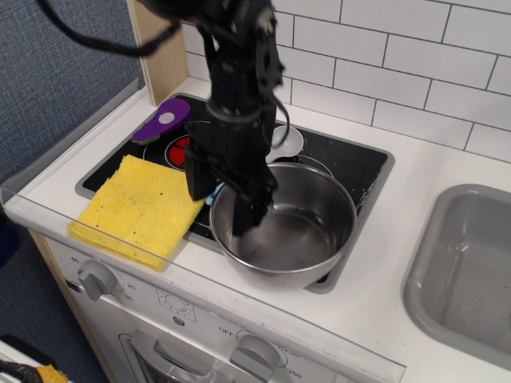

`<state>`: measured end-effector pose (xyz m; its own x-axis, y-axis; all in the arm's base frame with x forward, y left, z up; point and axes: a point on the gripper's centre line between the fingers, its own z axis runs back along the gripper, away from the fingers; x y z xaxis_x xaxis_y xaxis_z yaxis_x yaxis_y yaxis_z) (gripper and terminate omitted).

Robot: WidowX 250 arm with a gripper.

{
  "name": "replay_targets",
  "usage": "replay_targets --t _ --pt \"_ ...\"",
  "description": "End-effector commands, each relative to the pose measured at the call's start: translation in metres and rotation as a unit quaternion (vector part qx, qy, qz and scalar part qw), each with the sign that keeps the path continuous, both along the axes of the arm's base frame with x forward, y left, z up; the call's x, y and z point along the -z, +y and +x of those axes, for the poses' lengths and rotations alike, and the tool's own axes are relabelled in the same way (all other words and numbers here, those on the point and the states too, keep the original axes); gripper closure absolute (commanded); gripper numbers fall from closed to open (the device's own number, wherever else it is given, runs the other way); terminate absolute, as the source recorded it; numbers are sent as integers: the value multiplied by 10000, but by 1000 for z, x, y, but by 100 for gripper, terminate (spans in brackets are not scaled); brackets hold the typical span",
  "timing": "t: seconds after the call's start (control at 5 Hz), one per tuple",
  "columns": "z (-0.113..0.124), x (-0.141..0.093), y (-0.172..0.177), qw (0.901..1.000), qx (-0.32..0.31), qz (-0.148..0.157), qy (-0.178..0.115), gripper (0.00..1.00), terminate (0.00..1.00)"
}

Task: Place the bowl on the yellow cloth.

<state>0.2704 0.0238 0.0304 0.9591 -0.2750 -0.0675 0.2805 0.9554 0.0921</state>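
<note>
The bowl (285,225) sat on the stovetop (343,163), its left rim just beside the yellow cloth (142,204). The gripper (225,198) straddled that rim, jaws apart, one finger inside and one outside, gripping nothing yet. Bare white desk (403,271) lay open to the bowl's right, before the sink (471,271).

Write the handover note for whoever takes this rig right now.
Gripper: open, fingers straddling the left rim of the bowl, one finger outside, one inside. Not closed on it yet.
Bowl: sitting on the stove top, right of the yellow cloth, not lifted.
Cloth: flat at the front left corner, nothing on it.
Done: approach to the rim.
Left: close on the rim, lift, carry left, set the bowl on the cloth, release.
</note>
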Motion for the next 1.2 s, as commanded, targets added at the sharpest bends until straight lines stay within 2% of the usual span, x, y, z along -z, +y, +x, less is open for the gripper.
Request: replay_targets --t 0.0,0.2,0.6,0.8,1.0 --pt "6 -1 3 9997 -197 -93 -139 100 0" --pt "6 -8 2 9996 -130 -116 -207 100 0" --pt "8 -32 0 9982 -18 -353 -476 100 0" --pt "20 -61 4 9951 -211 -707 -664 100 0" --pt "25 -88 40 9928 -552 -678 -814 100 0"
